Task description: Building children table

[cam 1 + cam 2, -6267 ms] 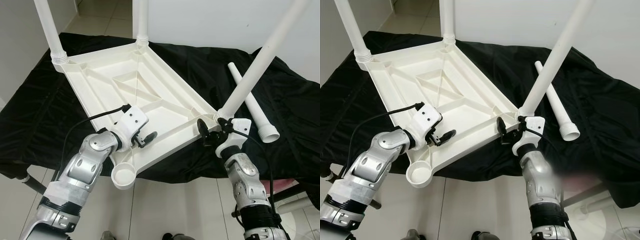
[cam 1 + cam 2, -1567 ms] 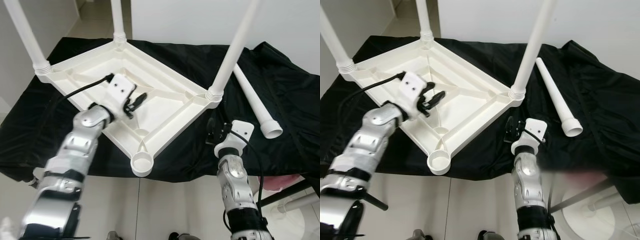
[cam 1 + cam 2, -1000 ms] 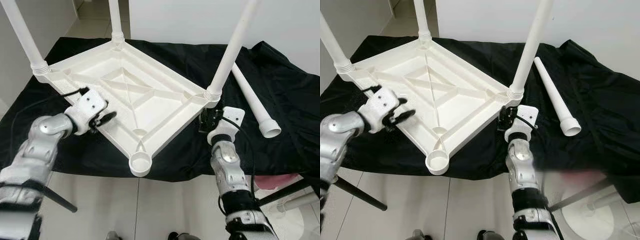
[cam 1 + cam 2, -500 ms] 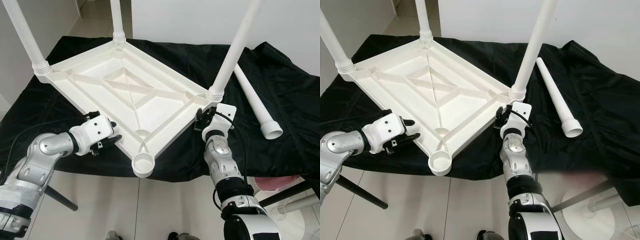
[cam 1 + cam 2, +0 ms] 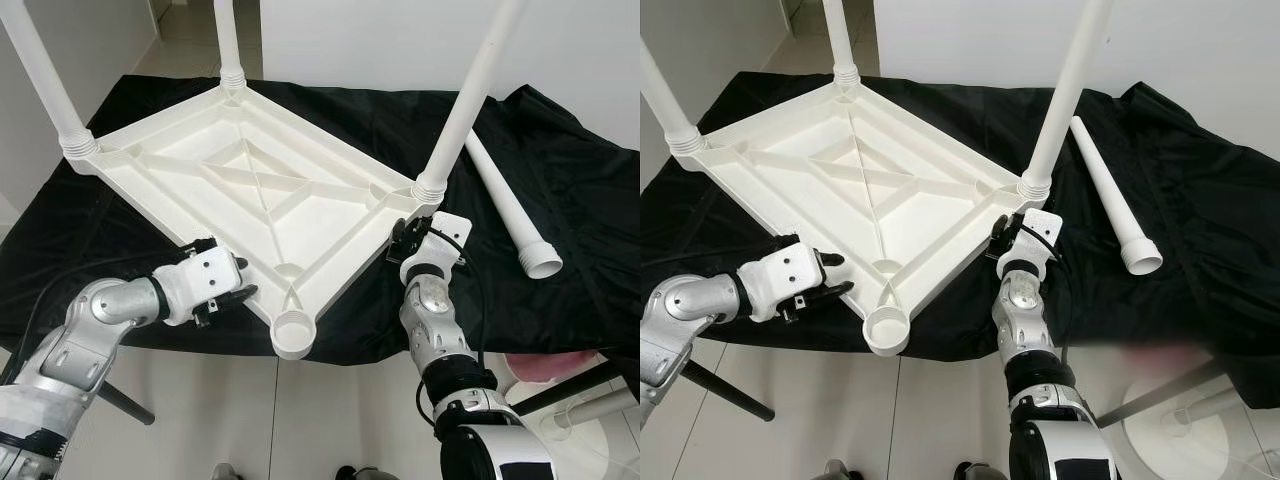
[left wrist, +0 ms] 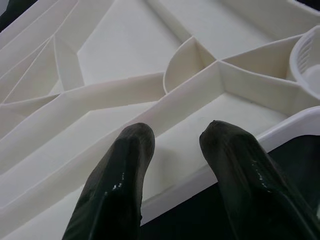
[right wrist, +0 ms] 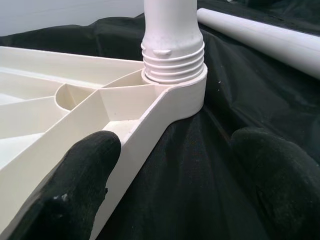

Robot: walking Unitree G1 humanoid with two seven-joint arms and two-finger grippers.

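Your open right gripper (image 5: 1002,243) straddles the upturned white plastic tabletop (image 5: 250,190); the loose white leg tube (image 5: 508,205) lies rightward, the open left gripper (image 5: 232,292) farther off.

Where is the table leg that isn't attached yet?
The loose leg lies flat on the black cloth at the robot's right, just beyond the upturned tabletop.

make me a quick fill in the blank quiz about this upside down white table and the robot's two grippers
The tabletop has ____ legs screwed in.
The spare leg lies on the ____ cloth.
The empty socket sits nearest the ____ gripper.
The right gripper has its jaws ____ at the table's edge.

Missing words: three; black; left; open
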